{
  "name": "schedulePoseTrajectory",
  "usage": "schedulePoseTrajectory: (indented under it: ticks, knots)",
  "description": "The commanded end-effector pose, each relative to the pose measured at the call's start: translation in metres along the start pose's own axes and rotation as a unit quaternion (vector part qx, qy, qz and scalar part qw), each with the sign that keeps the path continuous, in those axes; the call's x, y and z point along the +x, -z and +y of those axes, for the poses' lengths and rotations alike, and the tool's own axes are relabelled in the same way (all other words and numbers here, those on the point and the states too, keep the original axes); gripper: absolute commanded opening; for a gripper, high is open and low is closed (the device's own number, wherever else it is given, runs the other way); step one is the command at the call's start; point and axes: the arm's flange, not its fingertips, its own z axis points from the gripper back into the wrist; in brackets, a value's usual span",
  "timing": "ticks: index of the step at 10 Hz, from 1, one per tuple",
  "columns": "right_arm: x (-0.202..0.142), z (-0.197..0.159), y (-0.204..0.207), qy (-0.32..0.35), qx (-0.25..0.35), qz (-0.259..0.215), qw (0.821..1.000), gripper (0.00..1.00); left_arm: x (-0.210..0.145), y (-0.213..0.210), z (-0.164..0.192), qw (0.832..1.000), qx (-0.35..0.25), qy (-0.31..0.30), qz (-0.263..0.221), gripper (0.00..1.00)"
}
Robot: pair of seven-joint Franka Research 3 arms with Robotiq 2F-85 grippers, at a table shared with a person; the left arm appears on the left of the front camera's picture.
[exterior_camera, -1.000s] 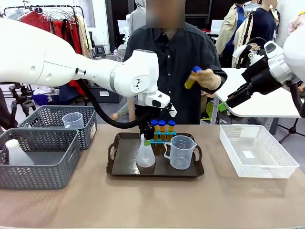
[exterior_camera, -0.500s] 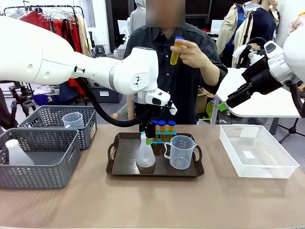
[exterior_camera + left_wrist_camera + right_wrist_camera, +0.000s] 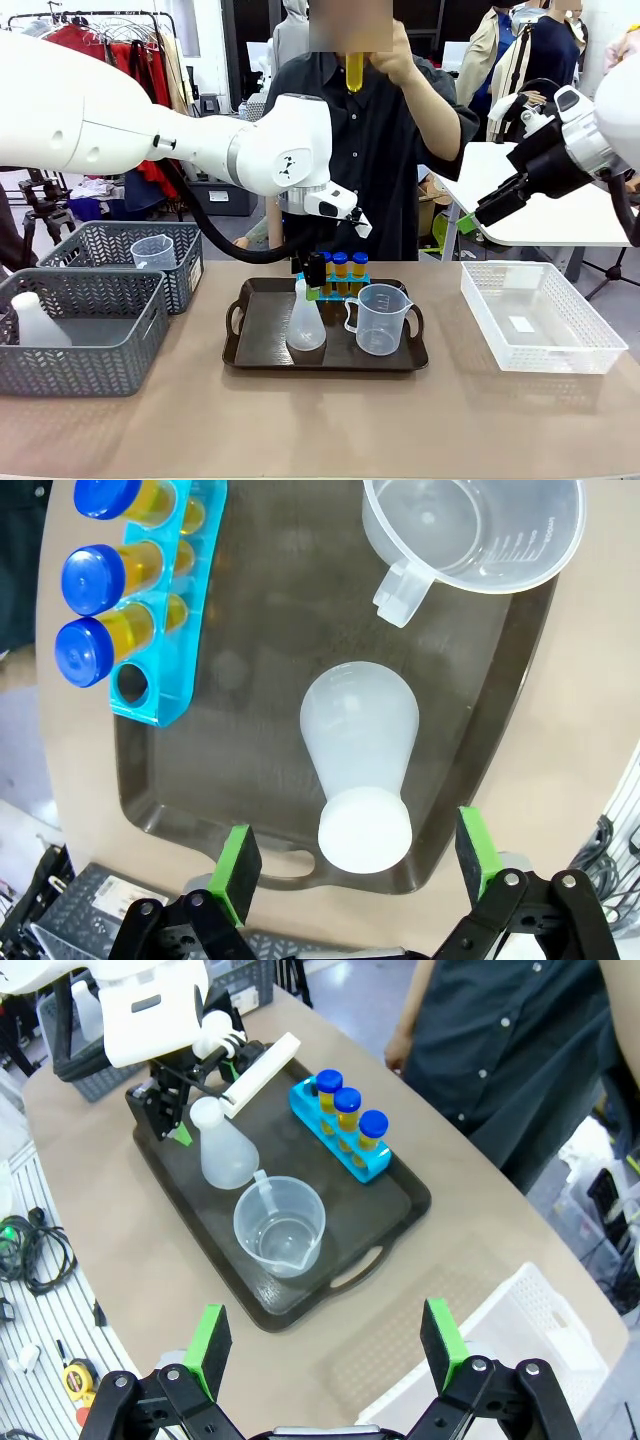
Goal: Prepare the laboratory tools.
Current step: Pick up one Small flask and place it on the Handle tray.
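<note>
Three blue-capped amber tubes stand in the small blue rack at the far edge of the dark brown tray, and in the left wrist view we see the rack's fourth hole, at its end, open; the fourth tube is up in the person's hand, raised in front of the dark shirt well above the table; on the tray we find the translucent white conical flask upright near the middle, and the clear measuring beaker just beside it toward the tray's right end, its handle turned to the flask; our left gripper hangs over the flask's neck, between the flask and the rack, and in the left wrist view its green pads sit wide apart on either side of the flask's white mouth without touching it; our right gripper is held high off the table's right side, its jaws likewise spread with nothing between them, looking down over the tray's near-right corner; a white plastic basket rests at the table's right edge; two grey mesh baskets sit at the left edge, the farther one holding another beaker and the nearer one a white bottle.
</note>
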Motion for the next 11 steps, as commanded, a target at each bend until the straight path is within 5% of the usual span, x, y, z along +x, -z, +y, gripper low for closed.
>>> schedulePoseTrajectory:
  ticks: [1,11]
  knots:
    - [0.000,-0.001,0.000,0.003,0.011,-0.010,1.000,1.00,-0.014,-0.002,-0.005,1.000,-0.011,0.008,-0.004,1.00]
    - [0.000,-0.001,0.000,0.003,0.011,-0.010,1.000,1.00,0.002,0.002,0.000,1.000,-0.004,-0.001,-0.002,1.00]
